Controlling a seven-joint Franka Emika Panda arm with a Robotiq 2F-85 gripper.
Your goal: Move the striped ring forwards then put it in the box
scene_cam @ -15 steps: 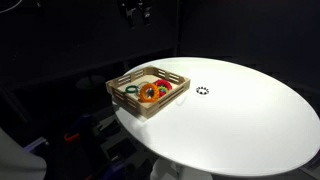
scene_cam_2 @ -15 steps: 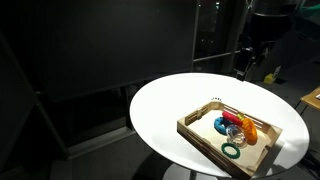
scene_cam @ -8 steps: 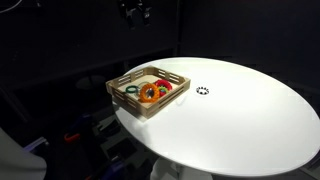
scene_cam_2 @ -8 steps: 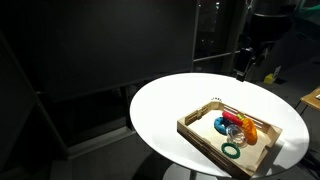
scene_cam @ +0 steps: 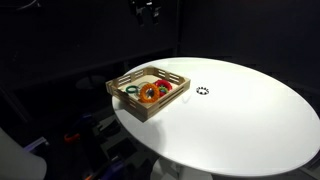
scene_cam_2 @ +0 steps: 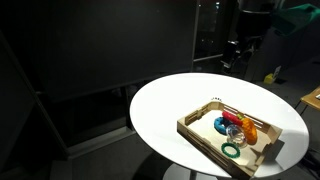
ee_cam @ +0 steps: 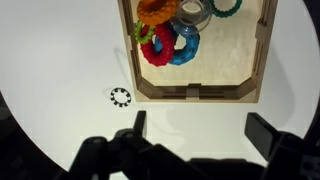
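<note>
"Black-and-white striped ring (ee_cam: 120, 96), where is it?"
"On the white table (ee_cam: 50, 60), well beneath the pincer (ee_cam: 200, 135), just outside the box (ee_cam: 190, 96) and not touching it."
"And the pincer?"
"High up, jaws wide apart, gripping nothing. Coloured rings (ee_cam: 170, 45) lie inside the box."

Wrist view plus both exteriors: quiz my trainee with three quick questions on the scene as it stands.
1. True or false: the striped ring lies inside the box.
2. The claw is: A) shut on the ring; B) open, holding nothing; C) down inside the box.
3. Fill in: the striped ring rests on the white ____.
Key: 1 false; 2 B; 3 table.
</note>
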